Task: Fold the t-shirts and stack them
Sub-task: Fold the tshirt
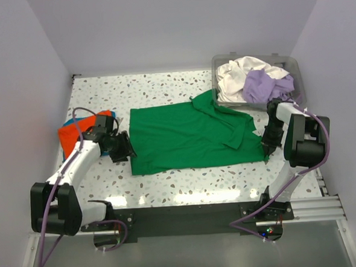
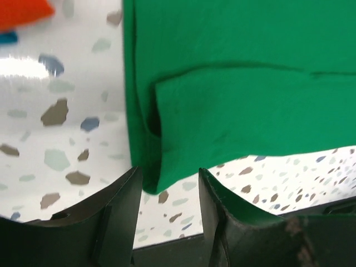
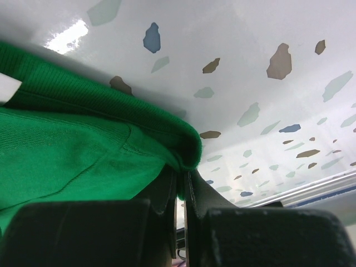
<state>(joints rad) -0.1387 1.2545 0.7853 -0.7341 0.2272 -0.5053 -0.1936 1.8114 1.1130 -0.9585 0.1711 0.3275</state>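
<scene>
Speckled table (image 1: 169, 188) carries an orange shirt (image 1: 69, 137) at far left. Next to it, the left gripper (image 1: 129, 148) has its jaws apart around a corner of the green shirt (image 1: 184, 136), which is spread mid-table. The right gripper (image 1: 266, 147) is clamped on its right hem. White shirt (image 1: 238, 72) and lavender shirt (image 1: 259, 85) lie in the bin (image 1: 296, 73).

The spread t-shirt (image 1: 184, 136) lies at the centre of the table (image 1: 163, 86). By the table's left edge lie the folded t-shirts (image 1: 72, 131), stacked, left of my left gripper (image 1: 125, 147), which sits at the spread t-shirt's near left corner. My right gripper (image 1: 267, 145) is at its near right corner. The bin (image 1: 291, 63), at the far right corner, holds loose t-shirts (image 1: 247, 78)
</scene>
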